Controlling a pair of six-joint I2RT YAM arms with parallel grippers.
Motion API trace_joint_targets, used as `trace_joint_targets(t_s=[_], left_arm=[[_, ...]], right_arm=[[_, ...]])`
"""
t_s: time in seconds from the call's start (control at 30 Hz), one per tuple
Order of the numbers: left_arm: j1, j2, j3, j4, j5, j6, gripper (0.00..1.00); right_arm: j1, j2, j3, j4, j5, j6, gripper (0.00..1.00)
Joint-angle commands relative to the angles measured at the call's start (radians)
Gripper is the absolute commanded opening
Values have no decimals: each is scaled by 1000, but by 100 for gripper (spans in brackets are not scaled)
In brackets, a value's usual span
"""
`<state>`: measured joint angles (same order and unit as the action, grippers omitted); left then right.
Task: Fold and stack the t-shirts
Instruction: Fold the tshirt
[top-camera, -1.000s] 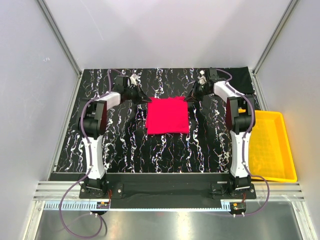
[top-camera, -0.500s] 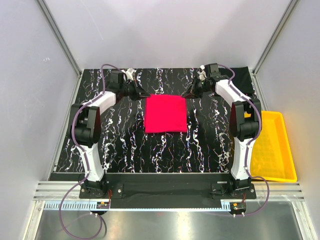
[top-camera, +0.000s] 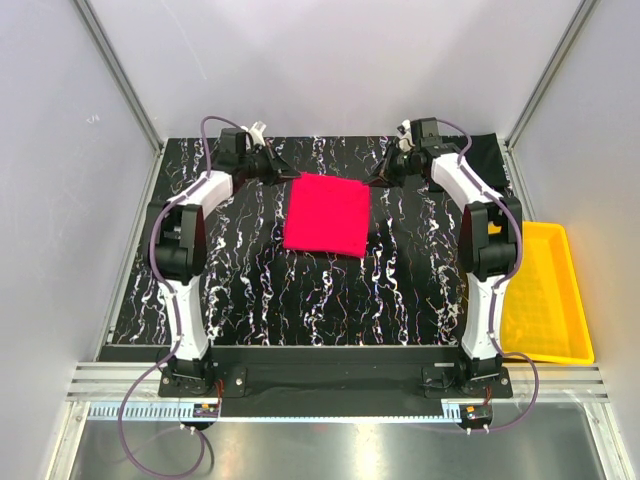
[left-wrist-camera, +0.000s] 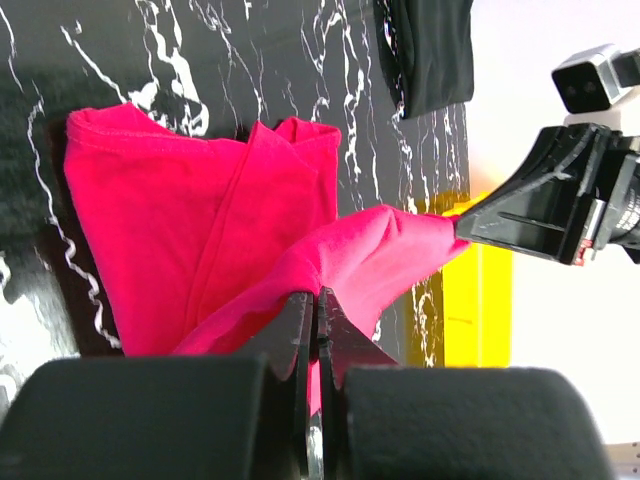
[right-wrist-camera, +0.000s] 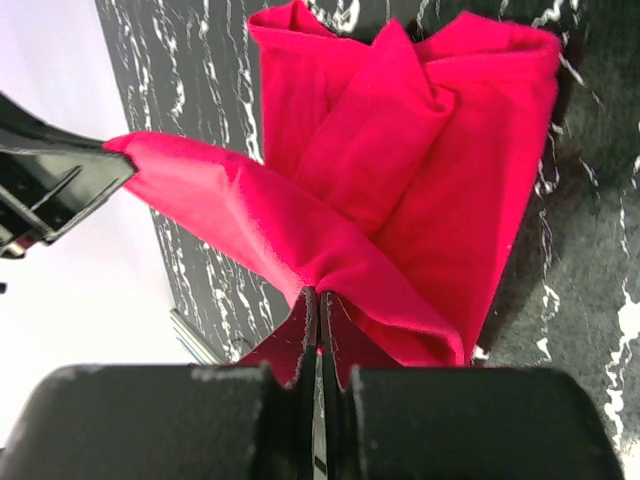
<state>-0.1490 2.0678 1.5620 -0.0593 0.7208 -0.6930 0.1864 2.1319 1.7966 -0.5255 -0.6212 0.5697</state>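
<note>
The folded red t-shirt hangs stretched between both grippers near the far middle of the table, its near end sagging toward the tabletop. My left gripper is shut on its far left corner; in the left wrist view the red cloth is pinched in that gripper. My right gripper is shut on the far right corner, the red cloth bunched at its closed tips. The black t-shirt lies folded at the far right corner, also the dark cloth in the left wrist view.
A yellow tray stands off the table's right edge. The black white-veined tabletop lies bare in front of the shirt. Metal frame posts and white walls close in the back and sides.
Both grippers have moved toward the far edge with the red shirt, lifting its far edge. The shirt now sits skewed, shifted slightly left and away.
</note>
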Motion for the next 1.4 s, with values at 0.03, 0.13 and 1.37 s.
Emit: trace_joint_targets(t_s=[0.03,0.13,1.37], left_arm=[[6,69,92,26,35,-19,0],[8,119,148,26,31,-16,0],[-60,-539,-448,-275,-141,182,45]], right_arm=[[-16,54,95,-4,-8,9,0],[-24,92,139,-5,-12,9,0],[-84,681,859,-23,-46,128,38]])
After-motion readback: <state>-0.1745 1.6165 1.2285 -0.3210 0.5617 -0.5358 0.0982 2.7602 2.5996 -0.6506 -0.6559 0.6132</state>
